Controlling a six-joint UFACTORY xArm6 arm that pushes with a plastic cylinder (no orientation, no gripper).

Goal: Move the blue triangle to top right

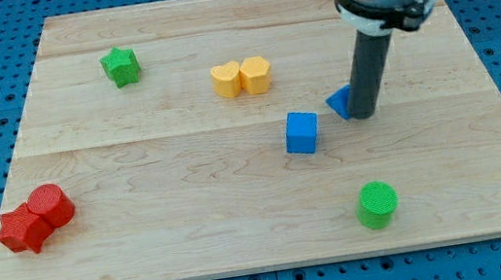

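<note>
Touching my tip (363, 114) on its right, small blue triangle (339, 101) partly hidden, no claw fitted.

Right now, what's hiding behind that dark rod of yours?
Behind my tip sits the blue triangle. Only its left corner shows, poking out on the view's left of the rod; the rest is covered. The blue cube stands apart, lower left.

No words, labels, brands, numbers or signs can be read anywhere on the counter (241, 210) or its blocks.
</note>
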